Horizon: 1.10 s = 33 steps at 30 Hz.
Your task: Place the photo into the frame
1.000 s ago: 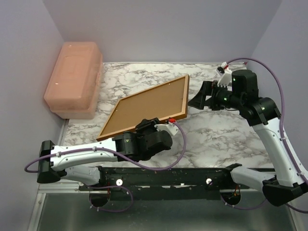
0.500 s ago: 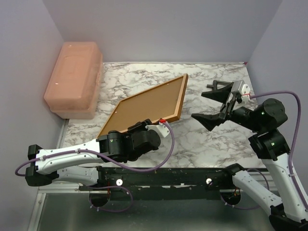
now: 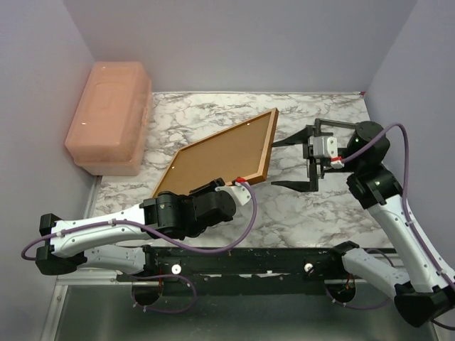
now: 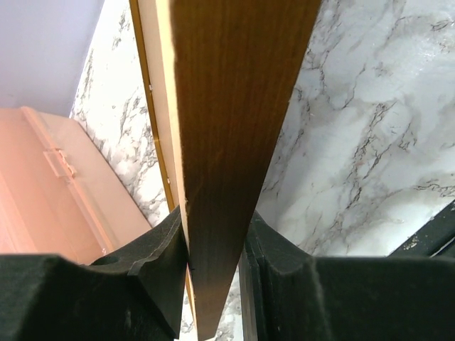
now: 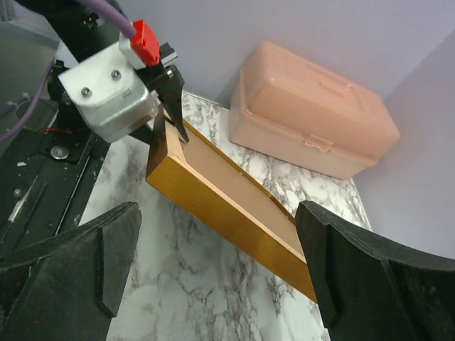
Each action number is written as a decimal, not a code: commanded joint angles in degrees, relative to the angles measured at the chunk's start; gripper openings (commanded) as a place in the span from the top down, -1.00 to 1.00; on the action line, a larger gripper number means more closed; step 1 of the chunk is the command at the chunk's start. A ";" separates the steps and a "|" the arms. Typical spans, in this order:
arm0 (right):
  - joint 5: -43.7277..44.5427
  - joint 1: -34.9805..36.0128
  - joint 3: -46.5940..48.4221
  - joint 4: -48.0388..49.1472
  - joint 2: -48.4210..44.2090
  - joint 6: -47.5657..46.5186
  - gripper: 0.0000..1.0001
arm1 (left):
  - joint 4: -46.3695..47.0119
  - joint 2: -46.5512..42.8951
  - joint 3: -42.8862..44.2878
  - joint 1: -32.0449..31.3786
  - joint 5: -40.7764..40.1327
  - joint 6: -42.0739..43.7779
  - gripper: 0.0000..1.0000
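Right now my left pincer (image 3: 231, 183) is clenched on a near corner of the frame (image 3: 220, 156), holding it tilted up from the table (image 3: 320, 206), presumably so my released right pincer (image 3: 274, 165) beside its edge can take hold; no photo in view.

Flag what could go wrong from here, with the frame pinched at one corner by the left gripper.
1. The left gripper is shut on the frame at one near corner only; the long frame could pivot or slip out of the grip.
2. The right gripper stands open just beside the frame's right edge; coming in misaligned, it may shove the frame instead of straddling it.
3. The photo shows in no view, so the insertion cannot be checked.
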 commanded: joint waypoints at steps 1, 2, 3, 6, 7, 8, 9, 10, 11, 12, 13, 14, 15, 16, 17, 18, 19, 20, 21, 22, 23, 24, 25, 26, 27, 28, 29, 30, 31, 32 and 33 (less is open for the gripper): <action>-6.67 0.28 2.51 -1.86 3.39 -9.00 -0.95 | 4.99 -1.55 3.41 -0.57 5.18 -4.06 0.76; -7.01 0.30 2.96 -3.40 4.24 -11.09 -0.93 | 4.92 -1.47 3.54 -0.56 5.25 -4.13 0.76; -7.25 0.42 3.48 -5.12 5.09 -12.88 -0.89 | 4.82 -1.46 3.70 -0.52 5.41 -4.22 0.76; -8.06 1.40 3.44 -5.46 6.67 -14.98 -0.80 | 4.45 -1.26 4.24 -0.53 5.90 -4.63 0.76; -8.27 2.16 2.95 -3.83 7.07 -14.29 -0.77 | 4.39 -1.28 4.38 -0.58 6.14 -4.68 0.76; -8.13 2.99 2.36 -1.47 7.26 -13.07 -0.76 | 4.45 -1.30 4.38 -0.57 6.34 -4.64 0.76; -7.76 4.21 1.83 0.48 7.55 -11.85 -0.75 | 4.35 -1.28 4.51 -0.53 6.59 -4.68 0.76; -7.38 5.23 1.43 2.08 8.01 -11.25 -0.74 | 4.33 -1.20 4.56 -0.54 6.62 -4.62 0.76; -7.03 6.47 1.42 2.60 8.54 -11.16 -0.72 | 4.24 -1.20 4.62 -0.56 6.67 -4.66 0.76; -6.77 7.53 1.66 2.14 9.46 -11.65 -0.67 | 4.12 -1.12 4.64 -0.57 6.56 -4.62 0.76; -6.25 8.86 2.20 0.39 10.52 -13.29 -0.61 | 3.90 -1.03 4.81 -0.54 6.32 -4.79 0.76; -5.48 10.19 2.90 -1.82 11.34 -15.13 -0.56 | 3.75 -0.94 4.85 -0.51 6.13 -4.86 0.76; -4.04 11.28 3.75 -5.22 12.34 -18.17 -0.52 | 3.76 -1.04 4.86 -0.54 6.12 -4.97 0.77; -2.64 12.42 4.98 -8.54 13.09 -21.63 -0.46 | 3.83 -1.11 4.85 -0.58 6.31 -5.03 0.76; -1.39 13.23 6.13 -11.98 13.87 -24.10 -0.38 | 3.84 -1.08 4.83 -0.59 6.32 -4.99 0.76; -0.65 13.73 6.71 -13.95 14.35 -25.89 -0.33 | 3.75 -1.12 4.90 -0.62 6.48 -5.04 0.76; -0.11 13.84 7.06 -15.48 14.59 -26.88 -0.26 | 3.67 -1.13 4.90 -0.59 6.42 -5.11 0.76; 0.25 13.98 7.01 -15.77 14.58 -27.23 -0.22 | 3.60 -1.15 4.91 -0.54 6.43 -5.12 0.76; 0.56 13.99 6.62 -15.42 14.24 -27.12 -0.17 | 3.57 -1.20 4.97 -0.66 6.41 -5.16 0.76; 1.11 14.03 6.10 -14.69 13.67 -26.38 -0.12 | 3.58 -1.29 5.08 -0.58 6.28 -5.14 0.76; 1.70 14.11 5.30 -13.49 13.07 -25.52 -0.08 | 3.57 -1.50 5.08 -0.64 6.30 -5.20 0.76; 2.34 14.08 4.64 -12.38 12.35 -24.65 -0.02 | 3.66 -1.70 5.21 -0.64 6.28 -5.23 0.76; 2.82 14.03 4.18 -11.79 11.83 -24.26 0.05 | 3.71 -1.89 5.34 -0.65 6.29 -5.18 0.76; 3.21 14.06 3.95 -11.61 11.38 -23.98 0.13 | 3.80 -2.12 5.47 -0.66 6.29 -5.16 0.76; 3.40 14.05 3.97 -11.81 11.12 -23.84 0.19 | 3.92 -2.36 5.55 -0.65 6.27 -5.18 0.76; 3.54 14.03 4.01 -12.19 10.93 -23.90 0.26 | 4.08 -2.57 5.67 -0.66 6.41 -5.12 0.76; 3.50 14.08 4.00 -12.52 10.72 -23.85 0.31 | 4.24 -2.84 5.82 -0.66 6.33 -4.96 0.75; 3.33 14.01 4.04 -12.73 10.64 -23.82 0.39 | 4.35 -2.95 5.98 -0.60 6.39 -5.01 0.75; 3.13 14.08 3.96 -12.74 10.47 -23.47 0.46 | 4.45 -3.13 6.19 -0.62 6.32 -5.00 0.74; 2.78 14.08 4.01 -12.82 10.38 -23.12 0.55 | 4.46 -3.29 6.40 -0.67 6.21 -5.00 0.73; 2.35 14.06 4.01 -12.91 10.23 -22.86 0.66 | 4.37 -3.29 6.82 -0.66 5.95 -5.10 0.69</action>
